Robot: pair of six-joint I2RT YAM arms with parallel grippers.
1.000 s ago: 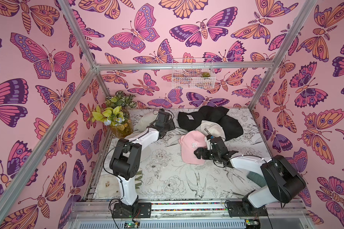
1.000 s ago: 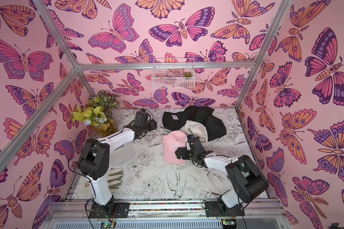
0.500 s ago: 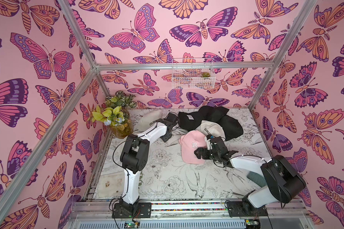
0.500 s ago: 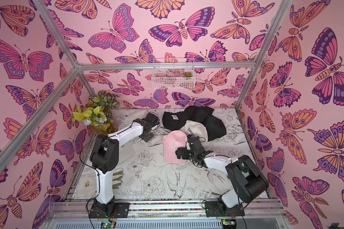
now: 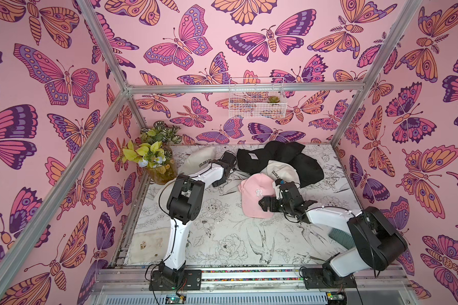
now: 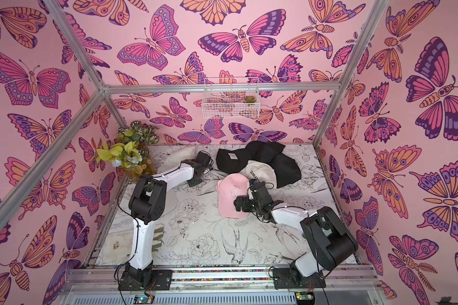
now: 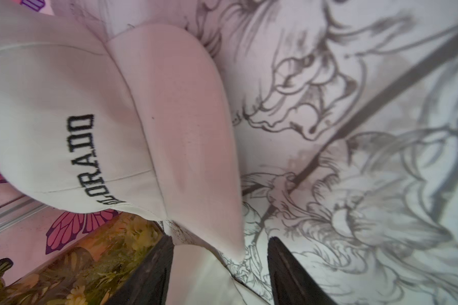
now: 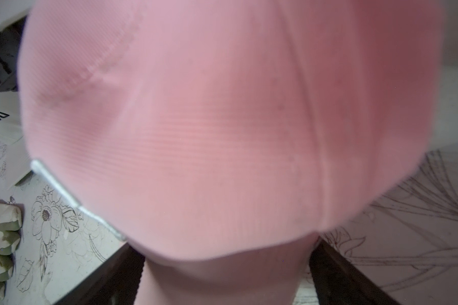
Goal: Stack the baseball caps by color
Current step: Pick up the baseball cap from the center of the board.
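A cream COLORADO cap (image 5: 198, 161) (image 7: 64, 105) lies at the back left, next to the vase. My left gripper (image 7: 218, 243) is low just in front of that cap's brim. Its jaws stand apart over the cloth, with a flap of cream fabric (image 7: 201, 277) lying between them. A pink cap (image 5: 254, 195) (image 8: 196, 132) sits mid-table. My right gripper (image 5: 268, 205) (image 8: 226, 264) is wide open around its right edge, and pink fabric fills the gap. Black caps (image 5: 288, 155), one with a white patch (image 5: 252, 156), are heaped at the back right. Another cream cap (image 5: 283, 170) lies on them.
A vase of flowers (image 5: 161, 169) stands in the back left corner. A cream glove with green fingers (image 6: 158, 237) lies front left by the left arm's base. More cream fabric (image 6: 171, 200) shows under the left elbow. A teal object (image 5: 339, 235) lies under the right arm. A wire basket (image 5: 257, 100) hangs on the back wall.
The left arm's elbow has swung to the right and its wrist has shifted a little right of the back-left cream cap, which shows more fully. The right arm and the pink cap have not moved.
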